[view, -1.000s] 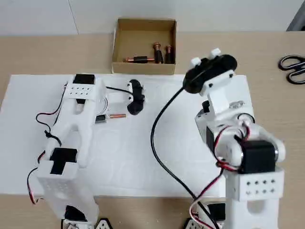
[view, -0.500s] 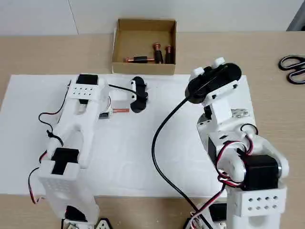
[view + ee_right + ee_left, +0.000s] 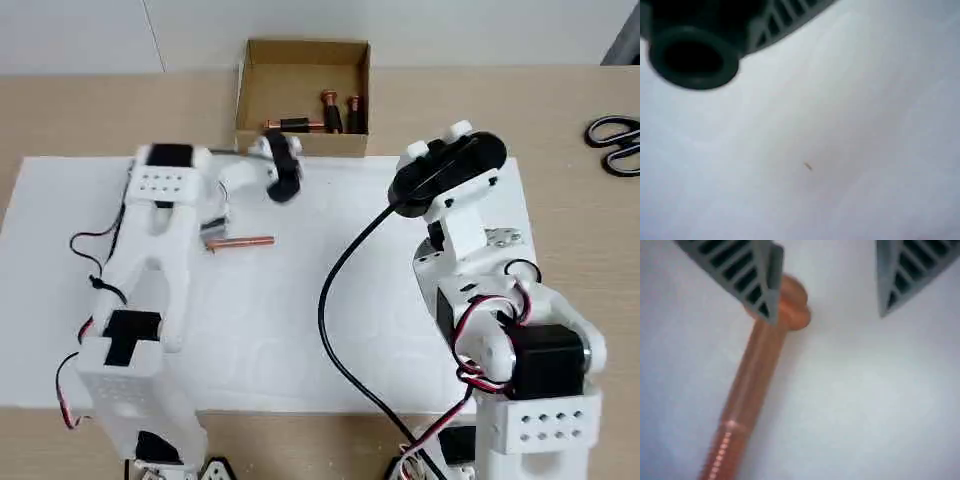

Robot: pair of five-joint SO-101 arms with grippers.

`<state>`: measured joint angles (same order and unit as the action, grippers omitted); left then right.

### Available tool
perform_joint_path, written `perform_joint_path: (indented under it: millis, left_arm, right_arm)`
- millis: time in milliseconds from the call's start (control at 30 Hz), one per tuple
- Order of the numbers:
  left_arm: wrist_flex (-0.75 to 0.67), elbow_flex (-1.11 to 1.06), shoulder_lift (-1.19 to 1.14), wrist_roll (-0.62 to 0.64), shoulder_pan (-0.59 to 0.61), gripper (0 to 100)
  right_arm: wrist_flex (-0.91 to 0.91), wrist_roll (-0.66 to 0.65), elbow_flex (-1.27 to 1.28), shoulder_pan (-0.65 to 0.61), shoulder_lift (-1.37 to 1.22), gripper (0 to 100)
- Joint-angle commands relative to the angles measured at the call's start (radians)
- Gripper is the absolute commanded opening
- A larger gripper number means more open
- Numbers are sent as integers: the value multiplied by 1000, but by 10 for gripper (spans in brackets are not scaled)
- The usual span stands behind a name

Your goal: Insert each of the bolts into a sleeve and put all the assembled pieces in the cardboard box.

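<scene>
Nearest the arms' bases, the white sheet [image 3: 300, 340] is covering the table [image 3: 560, 100], and both arms are standing over it. On the right, the right gripper [image 3: 715, 35] is hanging just above the sheet with a black sleeve [image 3: 692, 57] in it. Its jaws look to be clamped on the sleeve, whose open bore is facing the wrist camera, though one ribbed finger [image 3: 785, 15] is all that is showing clearly. Farther in on the left, the left gripper [image 3: 827, 312] is hovering over the head end of a copper bolt [image 3: 760, 370], its jaws standing well apart, with one fingertip above the bolt's round head and the other off to the side. The bolt [image 3: 245, 241] is lying flat on the sheet, well apart from the sleeve. Beyond it, the cardboard box [image 3: 240, 95] is sitting at the sheet's far edge and is holding what look like three assembled pieces [image 3: 300, 124], and scissors [image 3: 612, 140] are lying near the table's far right edge. The step in hand seems to be picking up this loose bolt. Next, the left jaws probably need centring on the shaft before closing, then lifting and lining the threaded tip up with the sleeve's bore.
</scene>
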<state>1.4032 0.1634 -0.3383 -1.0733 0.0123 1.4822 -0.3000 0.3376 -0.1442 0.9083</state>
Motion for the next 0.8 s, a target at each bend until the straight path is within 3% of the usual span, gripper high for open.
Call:
perform_joint_path:
  millis: [0, 233, 533, 767]
  left_arm:
    - [130, 150, 18, 115, 0, 127]
    - [345, 278, 17, 408, -32, 127]
    - [348, 289, 20, 999, -28, 127]
    - [347, 289, 161, 1226, -37, 127]
  right_arm:
    - [-7, 8, -8, 7, 19, 4]
    - [-8, 8, -9, 8, 19, 4]
    - [-8, 8, -9, 5, 19, 4]
    - [-4, 9, -9, 8, 21, 4]
